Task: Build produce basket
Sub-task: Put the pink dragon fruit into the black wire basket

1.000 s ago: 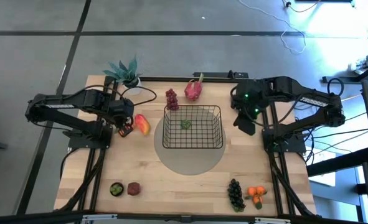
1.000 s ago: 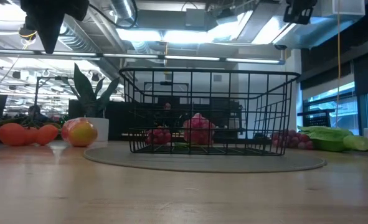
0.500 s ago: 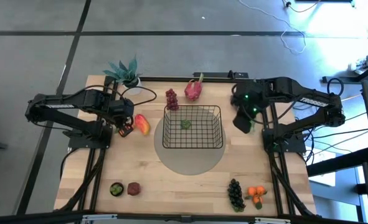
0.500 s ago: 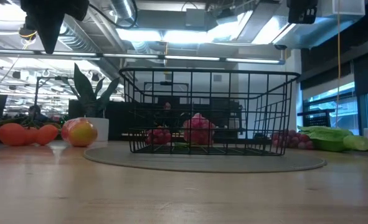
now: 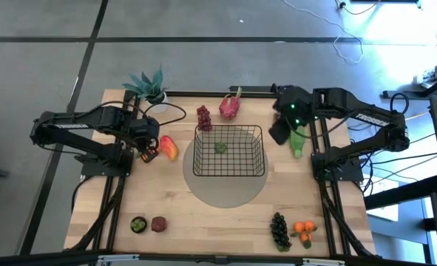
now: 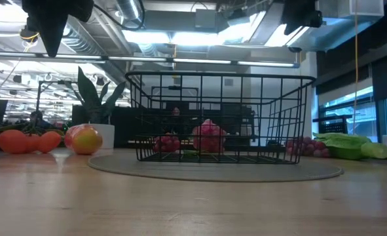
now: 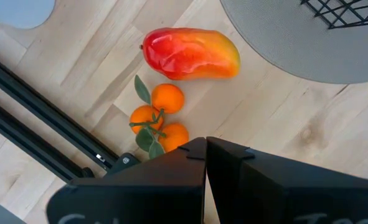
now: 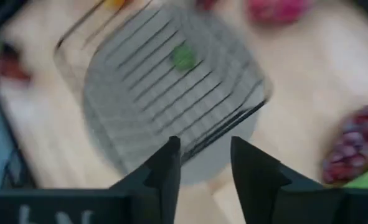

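Note:
The black wire basket [image 5: 261,151] stands on a round grey mat [image 5: 225,193] with one small green fruit [image 5: 220,147] inside. Around it lie a dragon fruit [image 5: 231,106], red grapes [image 5: 203,117], a mango [image 5: 168,147], oranges [image 7: 159,115] and green pods [image 5: 298,140]. My right gripper [image 5: 276,136] hangs open in the air beside the basket's far right corner, nothing between its fingers [image 8: 165,165]. At the left, my left gripper [image 7: 205,149] is shut, above the table by the oranges and mango.
A teal plant in a white pot [image 5: 148,87] stands at the far left. Dark grapes [image 5: 279,230] and more oranges [image 5: 303,230] lie near the front right, a green fruit [image 5: 137,224] and a brown one [image 5: 158,224] near the front left. A second red grape bunch [image 8: 357,142] lies by the pods.
My right gripper has moved toward the table's far edge and a little left toward the basket, uncovering the green pods that lay under it. The left arm and the produce have kept still.

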Motion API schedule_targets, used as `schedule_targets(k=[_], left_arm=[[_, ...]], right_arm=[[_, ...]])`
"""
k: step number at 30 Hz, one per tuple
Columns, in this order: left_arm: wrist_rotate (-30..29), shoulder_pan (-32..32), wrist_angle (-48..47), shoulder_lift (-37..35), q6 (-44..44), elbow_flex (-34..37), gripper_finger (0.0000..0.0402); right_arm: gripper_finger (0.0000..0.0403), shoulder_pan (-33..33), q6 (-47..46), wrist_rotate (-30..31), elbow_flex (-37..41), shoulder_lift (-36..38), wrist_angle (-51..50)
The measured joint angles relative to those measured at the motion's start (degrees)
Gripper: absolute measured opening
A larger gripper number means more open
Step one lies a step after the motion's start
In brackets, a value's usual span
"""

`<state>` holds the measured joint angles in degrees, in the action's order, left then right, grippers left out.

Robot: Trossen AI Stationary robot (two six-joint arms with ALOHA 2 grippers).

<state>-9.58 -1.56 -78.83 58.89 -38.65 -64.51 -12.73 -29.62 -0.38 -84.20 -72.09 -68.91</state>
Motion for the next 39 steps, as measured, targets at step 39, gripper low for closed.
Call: schedule_targets(k=[39], left_arm=[[-7.7, 0.0, 1.7, 0.0, -13.8, 0.0, 0.0]], right_arm=[[0.0135, -31.6, -20.5, -10.8, 0.0, -38.9, 42.0]])
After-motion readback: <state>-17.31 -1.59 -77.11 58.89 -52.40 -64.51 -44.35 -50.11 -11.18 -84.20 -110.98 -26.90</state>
